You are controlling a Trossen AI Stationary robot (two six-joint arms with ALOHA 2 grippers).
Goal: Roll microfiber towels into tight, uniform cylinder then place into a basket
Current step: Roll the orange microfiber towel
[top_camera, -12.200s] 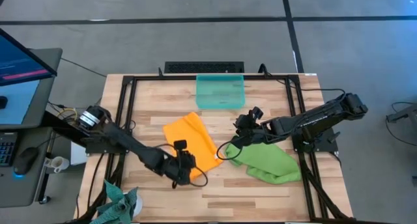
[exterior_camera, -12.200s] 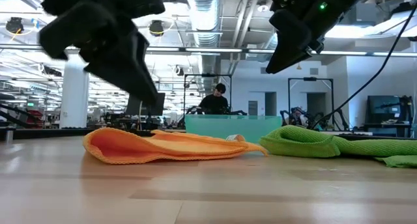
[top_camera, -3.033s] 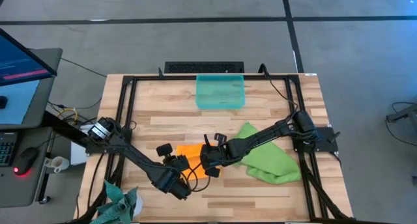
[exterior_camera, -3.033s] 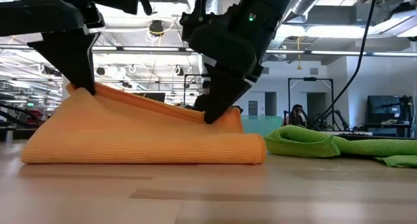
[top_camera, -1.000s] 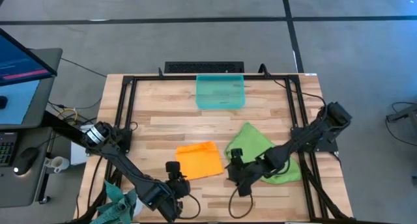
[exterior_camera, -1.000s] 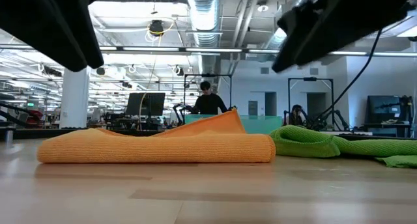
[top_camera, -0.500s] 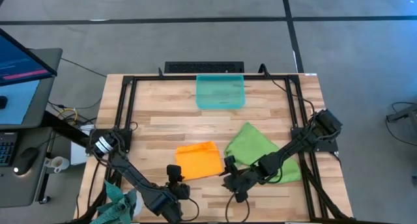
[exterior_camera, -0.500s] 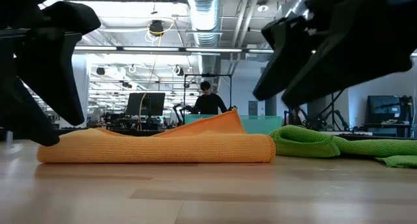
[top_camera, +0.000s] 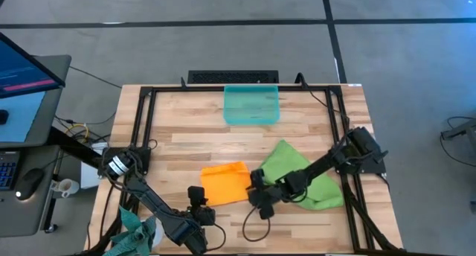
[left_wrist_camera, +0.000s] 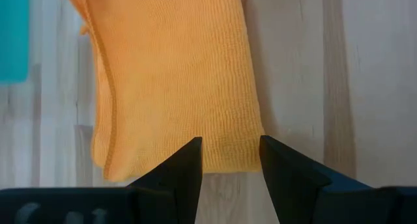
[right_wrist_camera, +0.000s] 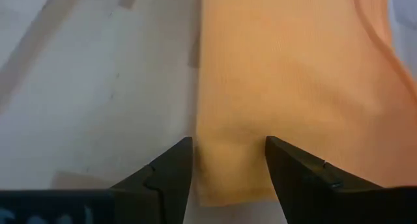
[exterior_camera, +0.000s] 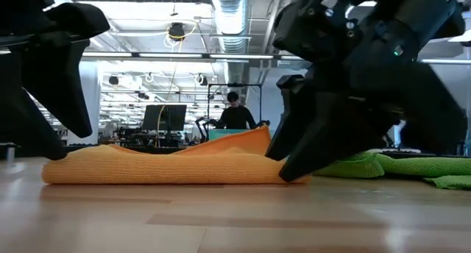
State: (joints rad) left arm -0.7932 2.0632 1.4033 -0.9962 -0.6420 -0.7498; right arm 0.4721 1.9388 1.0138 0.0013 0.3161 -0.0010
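Note:
The orange towel (top_camera: 225, 183) lies folded flat on the table's middle near part. It also shows in the low view (exterior_camera: 169, 167). My left gripper (top_camera: 198, 204) is open at its near left corner, fingers on either side of the near edge (left_wrist_camera: 229, 146). My right gripper (top_camera: 257, 196) is open at its near right corner (right_wrist_camera: 228, 146). The lime green towel (top_camera: 305, 174) lies crumpled to the right, partly under my right arm. The teal basket (top_camera: 251, 105) stands at the far edge. My left gripper points steeply down at the table's near side, its open fingers (left_wrist_camera: 189, 159) low at the towel's near edge (left_wrist_camera: 228, 160); I cannot tell whether they touch it. My right gripper's open fingers (right_wrist_camera: 172, 162) stand at the towel's near right corner (right_wrist_camera: 225, 178), low over the table; touch cannot be told.
A dark teal-grey cloth (top_camera: 135, 230) lies at the table's near left corner. A black frame (top_camera: 145, 129) runs along the table's sides. Bare wood lies between the towels and the basket. A person shows far behind in the low view (exterior_camera: 237, 115).
Both grippers have come down to table height. My right gripper has also gone toward the table's left, from beside the green towel to the orange towel's near right corner. The orange towel has been folded into a flat rectangle.

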